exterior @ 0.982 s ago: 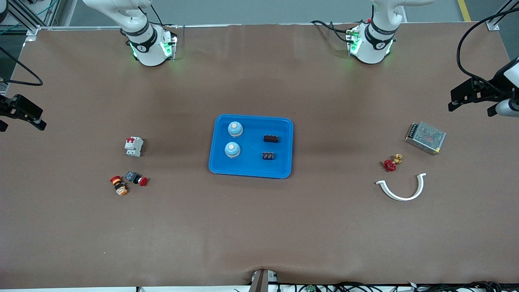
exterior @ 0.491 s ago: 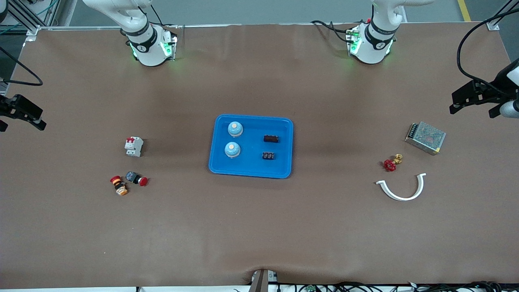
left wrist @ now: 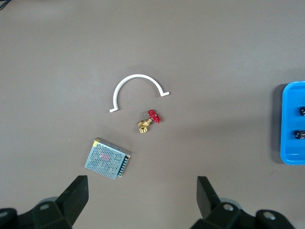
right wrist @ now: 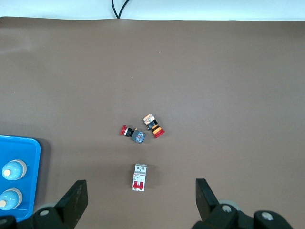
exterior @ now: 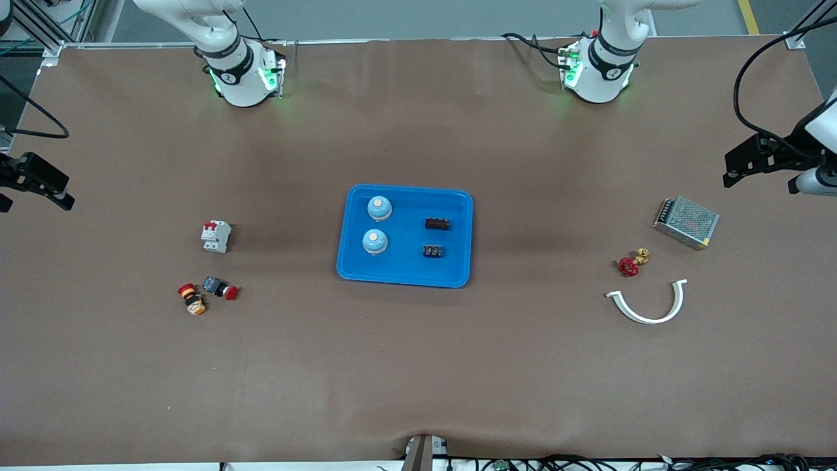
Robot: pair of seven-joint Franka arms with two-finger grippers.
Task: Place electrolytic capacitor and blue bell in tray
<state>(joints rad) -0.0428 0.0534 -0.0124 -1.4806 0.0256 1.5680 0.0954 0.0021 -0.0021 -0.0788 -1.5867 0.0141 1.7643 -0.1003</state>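
The tray (exterior: 405, 236) lies mid-table, reachable from both ends, and already holds two blue bells (exterior: 375, 241) beside two small dark components (exterior: 437, 224); I judge the loading done. My left gripper (exterior: 765, 160) hangs empty with fingers spread over the table's edge above the mesh-cased power supply (exterior: 686, 222). My right gripper (exterior: 33, 182) waits likewise, wide apart, over its own end.

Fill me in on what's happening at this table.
Nothing is being handled. Two blue bells and two small dark parts lie in the blue tray. Both arms are pulled out to the table's ends: the left gripper is open over the table near the metal mesh box; the right gripper is open and empty too.
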